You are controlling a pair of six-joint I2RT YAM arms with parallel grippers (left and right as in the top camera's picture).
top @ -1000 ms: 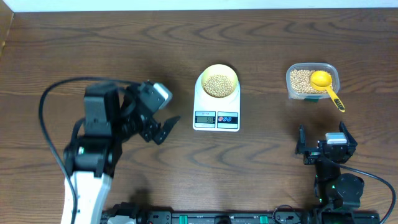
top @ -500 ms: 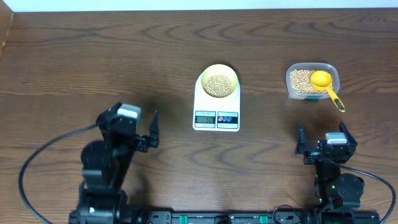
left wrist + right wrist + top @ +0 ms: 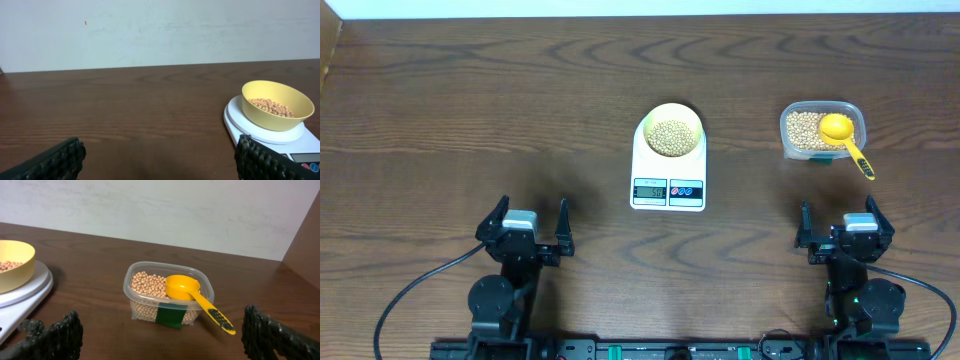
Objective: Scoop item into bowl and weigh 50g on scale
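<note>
The pale-yellow bowl [image 3: 672, 131] stands on the white scale [image 3: 668, 186] at mid-table, holding a layer of tan beans [image 3: 670, 137]. From the left wrist the bowl [image 3: 277, 104] and beans [image 3: 270, 106] show at right on the scale [image 3: 240, 121]. More beans [image 3: 804, 130] fill a clear tub [image 3: 855, 112] at right, a bright-yellow scoop [image 3: 839, 130] resting in them. My left gripper [image 3: 530, 226] sits open and empty near the front edge, left of the scale. My right gripper [image 3: 841, 227] is open and empty in front of the tub [image 3: 167, 296].
The scoop's handle [image 3: 214, 314] sticks out over the tub's right front corner toward my right gripper. A pale wall runs behind the table's far edge. Black cables loop from both arm bases at the front edge.
My left arm has drawn back from beside the scale down to the front edge, its gripper now facing the far wall. The right arm, bowl and scoop have not moved.
</note>
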